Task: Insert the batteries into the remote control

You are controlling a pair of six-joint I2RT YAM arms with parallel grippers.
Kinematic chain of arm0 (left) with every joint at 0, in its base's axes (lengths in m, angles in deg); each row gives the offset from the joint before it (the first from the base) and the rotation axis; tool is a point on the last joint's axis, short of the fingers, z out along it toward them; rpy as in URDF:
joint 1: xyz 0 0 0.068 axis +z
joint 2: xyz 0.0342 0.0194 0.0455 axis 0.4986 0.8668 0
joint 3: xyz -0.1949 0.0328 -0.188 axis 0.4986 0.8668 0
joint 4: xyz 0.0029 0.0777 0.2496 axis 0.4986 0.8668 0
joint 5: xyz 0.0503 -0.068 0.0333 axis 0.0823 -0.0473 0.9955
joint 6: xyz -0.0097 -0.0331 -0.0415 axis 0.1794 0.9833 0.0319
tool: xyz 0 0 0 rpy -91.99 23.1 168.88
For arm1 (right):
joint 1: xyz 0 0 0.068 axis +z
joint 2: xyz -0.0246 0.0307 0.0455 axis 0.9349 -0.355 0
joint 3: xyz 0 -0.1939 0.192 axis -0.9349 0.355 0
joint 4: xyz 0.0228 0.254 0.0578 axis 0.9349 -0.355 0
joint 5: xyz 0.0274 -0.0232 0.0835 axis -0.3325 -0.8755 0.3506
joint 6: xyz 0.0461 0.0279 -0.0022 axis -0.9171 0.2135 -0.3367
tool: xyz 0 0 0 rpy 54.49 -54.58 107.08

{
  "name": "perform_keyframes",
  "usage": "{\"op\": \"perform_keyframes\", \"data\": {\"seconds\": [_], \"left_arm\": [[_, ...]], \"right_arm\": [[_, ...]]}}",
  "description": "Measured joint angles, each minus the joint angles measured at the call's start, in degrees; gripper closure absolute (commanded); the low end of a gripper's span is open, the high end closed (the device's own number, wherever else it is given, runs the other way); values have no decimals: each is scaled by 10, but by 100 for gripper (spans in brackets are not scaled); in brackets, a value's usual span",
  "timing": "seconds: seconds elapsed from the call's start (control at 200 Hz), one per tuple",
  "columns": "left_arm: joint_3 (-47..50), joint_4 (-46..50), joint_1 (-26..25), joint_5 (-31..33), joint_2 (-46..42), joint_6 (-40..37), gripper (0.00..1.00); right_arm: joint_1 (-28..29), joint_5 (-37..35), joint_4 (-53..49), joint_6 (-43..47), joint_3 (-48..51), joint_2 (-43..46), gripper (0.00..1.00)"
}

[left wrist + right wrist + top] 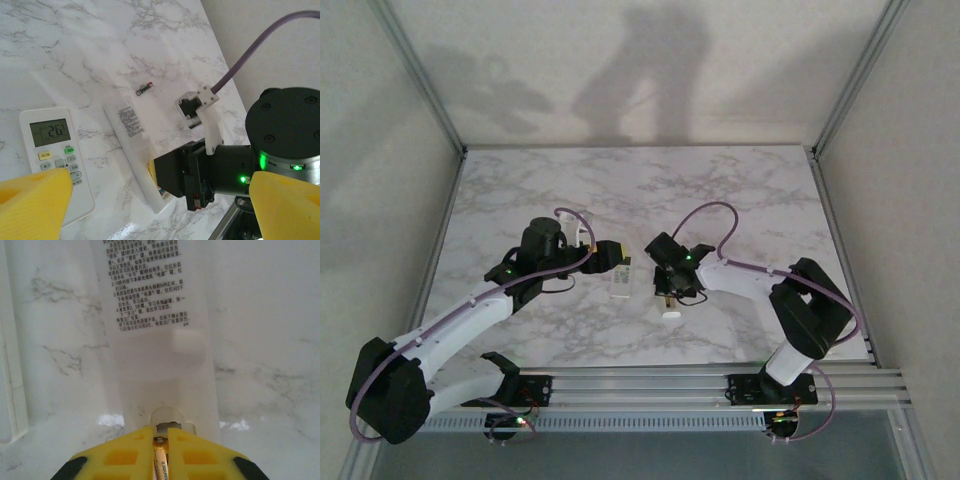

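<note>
Clamping a small gold-toned cylindrical battery (pixel 161 462) between the closed yellow fingers of the right hand (pixel 167 432), right at the near end of the long, slim white plastic remote control (pixel 150 340). Lying back-up on the white marble counter (pixel 265 390), showing a black printed label. Holding the left hand (pixel 610 256) wide open. Resting a second dark, red-banded battery (pixel 143 89) loose beyond the remote.

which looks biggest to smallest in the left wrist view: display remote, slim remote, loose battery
1. display remote and slim remote: look close, each partly hidden, so unranked
2. loose battery: clearly smallest
</note>
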Motion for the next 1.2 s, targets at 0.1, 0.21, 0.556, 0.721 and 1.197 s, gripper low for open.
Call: {"op": "perform_keyframes", "data": {"seconds": [0.1, 0.21, 0.556, 0.721, 1.197], "left_arm": [[0, -5, 0, 0, 0, 0, 9], [0, -5, 0, 0, 0, 0, 9], [0, -5, 0, 0, 0, 0, 9], [0, -5, 0, 0, 0, 0, 8], [0, -5, 0, 0, 0, 0, 8]], "right_arm": [[2, 0, 13, -12, 10, 1, 87], [4, -2, 18, -21, 14, 5, 83], [12, -12, -37, -13, -16, 21, 76], [12, -19, -42, -8, -23, 39, 91], [12, -20, -23, -8, -15, -16, 94]]}}
